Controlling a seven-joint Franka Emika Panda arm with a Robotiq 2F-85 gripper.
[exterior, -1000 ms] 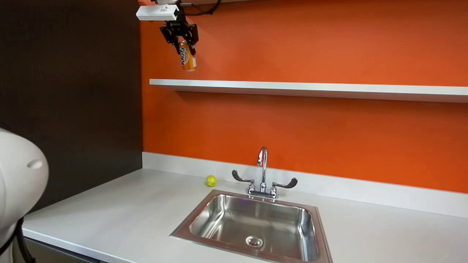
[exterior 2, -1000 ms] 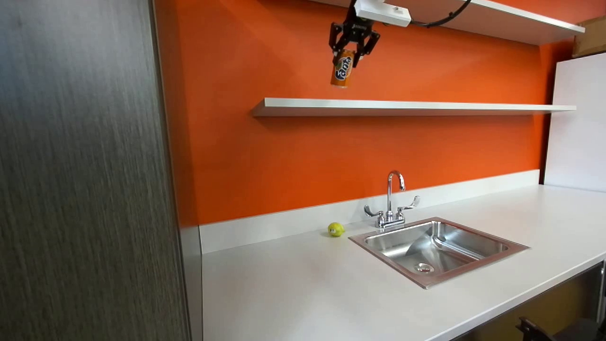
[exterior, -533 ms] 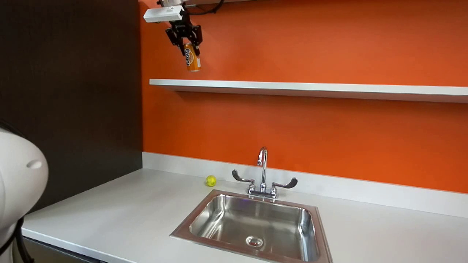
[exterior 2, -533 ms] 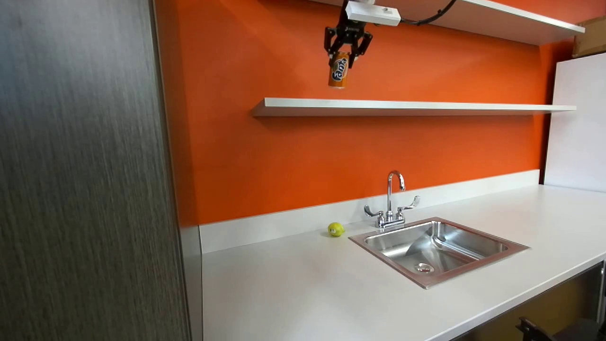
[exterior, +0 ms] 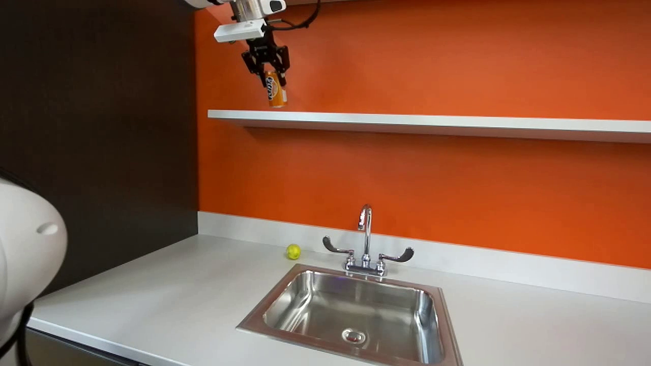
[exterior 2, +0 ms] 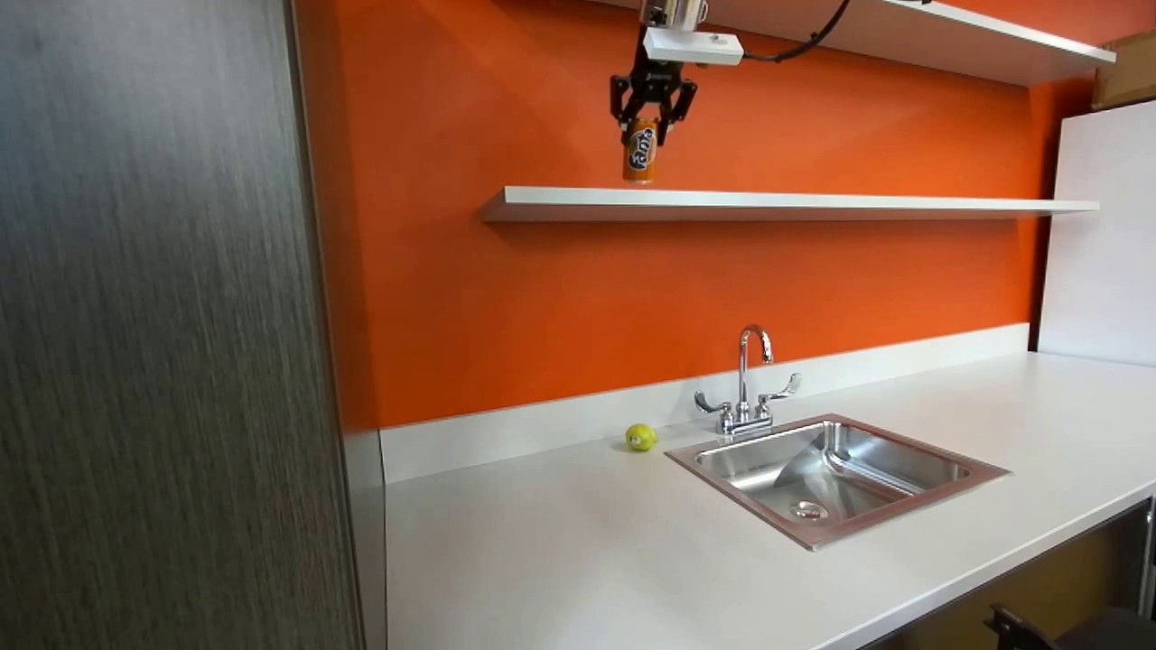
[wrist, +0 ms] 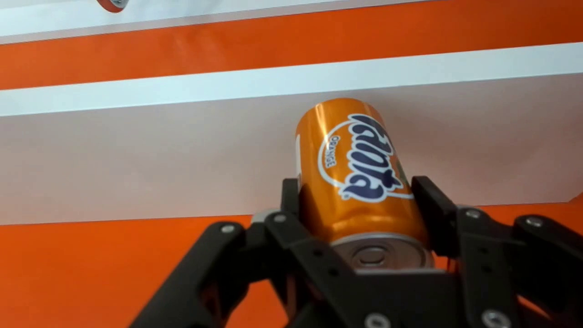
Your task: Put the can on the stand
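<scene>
The can (exterior: pixel 277 96) is orange with a dark-blue and white logo and a silvery end. It also shows in an exterior view (exterior 2: pixel 639 162) and in the wrist view (wrist: pixel 350 150). My gripper (exterior: pixel 274 84) (exterior 2: pixel 644 142) (wrist: pixel 355 191) is shut on it, one finger on each side near its silvery top. The can hangs nearly upright, its base just above the white wall shelf, the stand (exterior: pixel 432 120) (exterior 2: pixel 795 200), near the shelf's end. In the wrist view the can's lower end lies over the shelf's top surface (wrist: pixel 136 168), close to its front edge; the exact gap cannot be told.
A yellow-green ball (exterior: pixel 293 251) (exterior 2: pixel 640 438) sits on the white countertop (exterior: pixel 152 300) beside the steel sink (exterior: pixel 351 305) and faucet (exterior: pixel 366 234). A dark panel (exterior: pixel 96 127) stands beside the shelf. A higher shelf (exterior 2: pixel 903 45) hangs above, close to the arm.
The gripper and can have come down closer to the shelf, moving right in an exterior view and left in an exterior view. The can has become more upright. The grip is unchanged.
</scene>
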